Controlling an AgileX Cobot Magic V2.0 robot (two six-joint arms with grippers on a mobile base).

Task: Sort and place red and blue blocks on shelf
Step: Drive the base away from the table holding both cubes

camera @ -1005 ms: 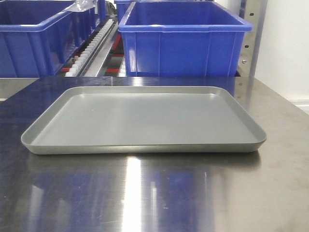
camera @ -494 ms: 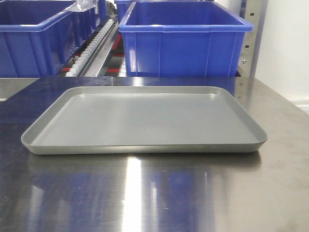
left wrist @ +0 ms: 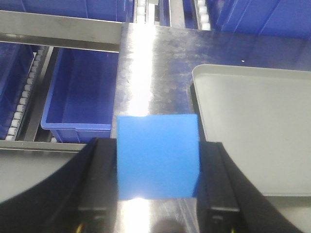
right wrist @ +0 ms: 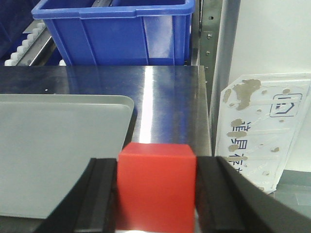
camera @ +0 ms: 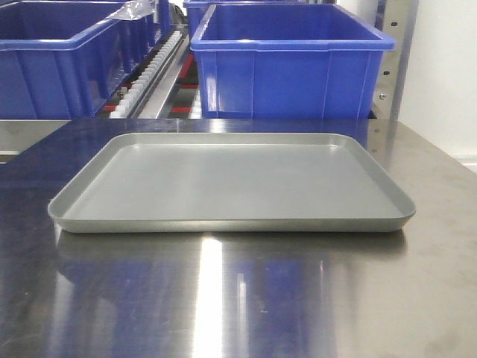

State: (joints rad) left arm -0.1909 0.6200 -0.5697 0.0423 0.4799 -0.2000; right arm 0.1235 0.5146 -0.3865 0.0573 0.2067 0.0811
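Blocks both in hand, one per arm, none on the shelf yet.

L gripper (left wrist: 156, 167) is clamped on the blue block (left wrist: 157, 145) by two opposite side faces, over the steel table (left wrist: 146, 73) just off the tray's (left wrist: 252, 131) left edge. A shelf rail (left wrist: 58, 29) and a blue bin (left wrist: 80, 92) lie beyond. R gripper (right wrist: 156, 170) grips the red block (right wrist: 156, 187) the same way, off the tray's right near corner and close to the table's right edge. Neither cube touches the top. Front view shows no arm or block. Cubes prob. light and rigid, w/ flat matte faces, so not slippery or fragile. Best hold is as now, pads centred on parallel faces. An off-centre pinch could let a cube twist. Top and front faces are free, so it should set down flat.
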